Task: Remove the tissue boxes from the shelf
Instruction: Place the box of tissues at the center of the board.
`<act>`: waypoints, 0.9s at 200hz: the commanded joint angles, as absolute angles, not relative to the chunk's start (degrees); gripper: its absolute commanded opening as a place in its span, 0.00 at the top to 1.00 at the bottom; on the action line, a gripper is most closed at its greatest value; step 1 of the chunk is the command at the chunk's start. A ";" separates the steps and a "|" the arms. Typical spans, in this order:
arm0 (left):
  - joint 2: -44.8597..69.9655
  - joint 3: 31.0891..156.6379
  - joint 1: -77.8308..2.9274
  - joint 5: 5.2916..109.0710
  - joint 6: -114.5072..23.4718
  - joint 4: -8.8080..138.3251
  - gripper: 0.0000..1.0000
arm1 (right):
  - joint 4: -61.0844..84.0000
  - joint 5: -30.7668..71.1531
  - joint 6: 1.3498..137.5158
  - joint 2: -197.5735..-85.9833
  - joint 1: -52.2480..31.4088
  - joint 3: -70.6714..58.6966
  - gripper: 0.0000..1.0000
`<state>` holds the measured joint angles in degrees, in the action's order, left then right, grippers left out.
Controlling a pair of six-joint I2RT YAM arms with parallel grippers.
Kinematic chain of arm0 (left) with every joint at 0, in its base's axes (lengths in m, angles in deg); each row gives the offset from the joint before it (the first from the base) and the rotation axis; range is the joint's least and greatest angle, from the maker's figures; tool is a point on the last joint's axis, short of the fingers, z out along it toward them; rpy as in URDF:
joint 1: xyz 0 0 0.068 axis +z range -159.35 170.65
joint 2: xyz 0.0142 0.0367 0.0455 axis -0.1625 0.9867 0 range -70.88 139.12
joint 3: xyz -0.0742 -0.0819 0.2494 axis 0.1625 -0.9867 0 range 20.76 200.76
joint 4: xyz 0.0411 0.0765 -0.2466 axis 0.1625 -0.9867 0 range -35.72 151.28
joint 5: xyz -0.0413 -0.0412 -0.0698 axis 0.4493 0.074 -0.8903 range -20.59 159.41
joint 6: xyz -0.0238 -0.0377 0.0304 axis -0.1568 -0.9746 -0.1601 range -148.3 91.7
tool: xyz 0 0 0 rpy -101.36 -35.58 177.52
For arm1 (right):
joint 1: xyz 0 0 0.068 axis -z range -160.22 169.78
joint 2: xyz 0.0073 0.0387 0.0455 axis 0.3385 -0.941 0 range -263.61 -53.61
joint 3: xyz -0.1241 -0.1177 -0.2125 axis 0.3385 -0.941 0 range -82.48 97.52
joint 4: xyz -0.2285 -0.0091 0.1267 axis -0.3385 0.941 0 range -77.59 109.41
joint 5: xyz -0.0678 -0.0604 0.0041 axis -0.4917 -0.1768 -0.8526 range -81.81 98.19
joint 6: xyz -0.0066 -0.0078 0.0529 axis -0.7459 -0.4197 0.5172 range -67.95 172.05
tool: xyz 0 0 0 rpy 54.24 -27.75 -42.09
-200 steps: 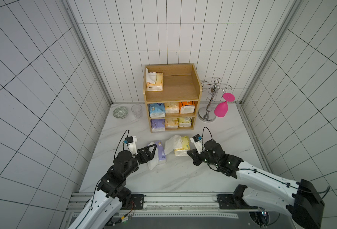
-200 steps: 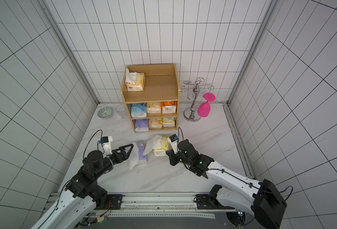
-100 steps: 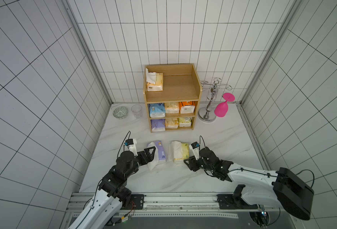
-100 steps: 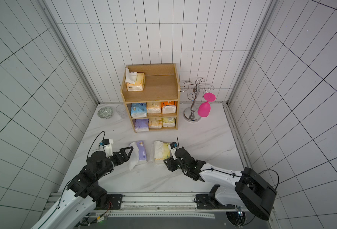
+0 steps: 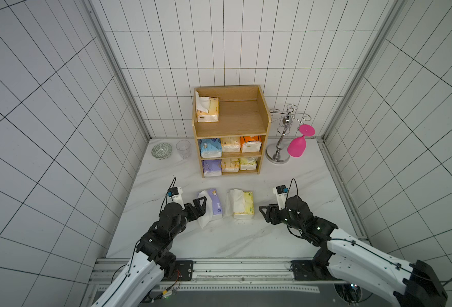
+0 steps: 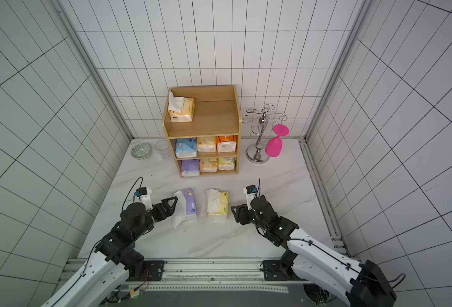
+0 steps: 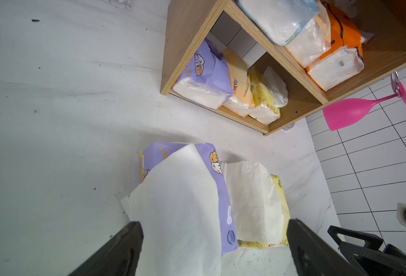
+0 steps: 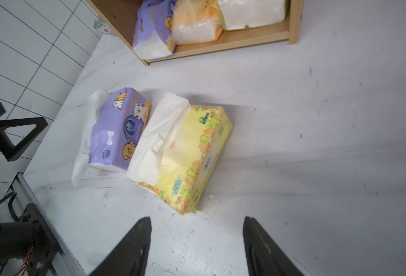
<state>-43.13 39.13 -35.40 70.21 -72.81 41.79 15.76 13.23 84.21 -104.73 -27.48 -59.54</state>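
Two grippers sit in front, fingers apart, holding nothing: the left gripper (image 5: 199, 210) just beside the purple pack (image 5: 214, 204), the right gripper (image 5: 266, 212) near the yellow pack (image 5: 246, 206). Both soft packs lie side by side on the table (image 5: 246, 239), white tissue sticking out. Farther back, the shelf (image 5: 262, 111) holds seven more: a pale orange pack (image 5: 210, 110) on top, three in the middle, three at the bottom.
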 commanded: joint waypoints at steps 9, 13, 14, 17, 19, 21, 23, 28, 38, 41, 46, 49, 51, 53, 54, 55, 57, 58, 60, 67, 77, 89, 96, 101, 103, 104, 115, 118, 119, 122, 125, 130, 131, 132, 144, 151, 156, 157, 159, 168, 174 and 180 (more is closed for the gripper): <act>-41.11 37.39 -33.73 67.49 -73.37 48.52 0.02 | 17.59 19.36 87.70 -112.82 -25.35 -55.24 0.34; -40.88 37.34 -33.51 67.29 -73.30 48.67 0.02 | 17.24 19.28 87.86 -114.13 -25.31 -54.80 0.34; -40.80 37.31 -33.43 67.25 -73.26 48.69 0.02 | 17.15 19.27 87.88 -114.46 -25.35 -54.71 0.34; -40.67 37.42 -33.30 67.22 -73.05 48.62 0.02 | 16.84 19.27 88.03 -115.40 -25.38 -54.36 0.35; -40.58 37.45 -33.25 67.13 -72.97 48.58 0.02 | 16.68 19.14 88.07 -116.00 -25.32 -54.14 0.34; -40.52 37.39 -33.10 66.99 -72.89 48.48 0.02 | 16.53 19.21 88.19 -116.71 -25.31 -53.93 0.34; -40.41 37.44 -33.04 66.92 -72.80 48.41 0.02 | 16.36 19.25 88.29 -117.31 -25.31 -53.70 0.34; -40.30 37.39 -32.79 66.77 -72.69 48.08 0.02 | 15.85 19.33 88.47 -118.75 -25.27 -53.15 0.34; -40.38 37.27 -32.26 66.76 -72.89 47.05 0.02 | 14.19 20.35 88.63 -121.86 -25.24 -52.24 0.34; -40.45 37.17 -32.13 66.90 -73.08 46.73 0.02 | 13.70 20.77 88.72 -122.82 -25.22 -52.00 0.34; -40.62 36.96 -32.04 66.88 -73.24 46.52 0.02 | 12.71 21.33 88.84 -124.24 -25.22 -51.56 0.35; -40.70 36.68 -31.90 66.93 -73.29 46.45 0.02 | 12.03 21.89 88.90 -125.09 -25.28 -51.28 0.35; -40.79 36.47 -31.89 66.83 -73.34 46.47 0.02 | 11.52 22.14 88.99 -125.62 -25.23 -51.21 0.35; -40.88 36.31 -31.84 66.77 -73.37 46.61 0.02 | 10.87 22.51 89.04 -126.22 -25.22 -51.13 0.35; -40.93 36.23 -31.85 66.73 -73.47 46.65 0.02 | 10.58 22.65 89.09 -126.52 -25.22 -51.07 0.35; -40.96 36.09 -31.85 66.66 -73.51 46.71 0.02 | 10.35 22.76 89.16 -126.76 -25.22 -51.04 0.35; -41.05 35.82 -31.81 66.53 -73.55 46.82 0.02 | 9.72 22.98 89.21 -127.29 -25.22 -51.00 0.35; -41.11 35.67 -31.83 66.47 -73.56 46.89 0.02 | 9.44 23.10 89.22 -127.59 -25.26 -50.92 0.35; -41.22 35.45 -31.85 66.30 -73.63 47.04 0.02 | 8.88 23.35 89.40 -128.09 -25.23 -50.86 0.35; -41.53 34.76 -31.77 65.94 -73.87 47.48 0.02 | 6.95 23.76 89.80 -129.82 -25.28 -50.58 0.35; -41.95 33.74 -31.69 65.72 -74.17 48.09 0.02 | 4.70 24.41 90.32 -132.09 -25.33 -49.94 0.35; -42.14 32.95 -31.65 65.43 -74.26 48.55 0.02 | 2.73 25.03 90.54 -134.52 -25.63 -48.99 0.35; -42.14 32.68 -31.59 65.20 -74.22 49.02 0.02 | 2.25 25.14 90.45 -135.87 -26.09 -48.26 0.35; -41.95 32.42 -31.58 65.18 -74.18 49.45 0.02 | 2.23 25.05 90.37 -136.76 -26.46 -47.61 0.36; -41.89 32.33 -31.59 65.12 -74.18 49.60 0.02 | 2.19 25.00 90.37 -137.24 -26.69 -47.28 0.36; -41.88 32.30 -31.59 65.11 -74.18 49.72 0.02 | 2.20 24.95 90.33 -137.40 -26.79 -47.17 0.36; -41.16 32.23 -31.59 64.84 -73.93 50.81 0.02 | 2.17 24.87 89.78 -139.44 -28.01 -45.77 0.37; -40.84 32.21 -31.57 64.74 -73.83 51.11 0.02 | 2.13 24.78 89.59 -139.98 -28.38 -45.36 0.37; -40.74 32.20 -31.58 64.70 -73.83 51.23 0.02 | 2.17 24.75 89.58 -140.17 -28.51 -45.29 0.37; -40.40 32.23 -31.59 64.54 -73.75 51.53 0.02 | 2.21 24.72 89.38 -140.71 -28.84 -44.88 0.37; -40.10 32.29 -31.59 64.48 -73.66 51.85 0.02 | 2.28 24.63 89.32 -141.25 -29.16 -44.52 0.37; -39.46 32.27 -31.54 64.34 -73.61 52.35 0.02 | 2.38 24.42 89.17 -142.12 -29.67 -43.97 0.38; -39.35 32.36 -31.52 64.28 -73.58 52.42 0.02 | 2.43 24.39 89.15 -142.25 -29.77 -43.84 0.38; -39.20 32.40 -31.56 64.25 -73.57 52.54 0.02 | 2.45 24.29 89.14 -142.41 -29.82 -43.74 0.38; -37.51 32.81 -31.50 64.01 -73.31 53.65 0.02 | 2.65 23.97 89.05 -143.80 -30.56 -42.91 0.38; -36.58 33.13 -31.50 64.05 -73.10 54.01 0.02 | 2.65 23.53 89.13 -144.05 -30.67 -42.76 0.39; -35.91 33.46 -31.46 64.06 -72.86 54.20 0.02 | 2.73 23.01 89.28 -143.93 -30.67 -42.88 0.39; -35.66 33.52 -31.48 64.06 -72.86 54.22 0.02 | 2.74 22.85 89.34 -143.86 -30.67 -42.91 0.39; -35.46 33.62 -31.45 64.10 -72.77 54.24 0.02 | 2.85 22.58 89.34 -143.70 -30.67 -43.01 0.39; -34.74 34.10 -31.41 64.34 -72.52 54.36 0.02 | 3.87 20.85 89.39 -142.69 -30.61 -43.23 0.39; -34.20 34.40 -31.40 64.48 -72.37 54.46 0.02 | 5.06 19.56 89.19 -141.70 -30.54 -43.36 0.39; -33.82 34.60 -31.33 64.48 -72.25 54.52 0.02 | 6.29 18.33 88.99 -140.55 -30.35 -43.57 0.39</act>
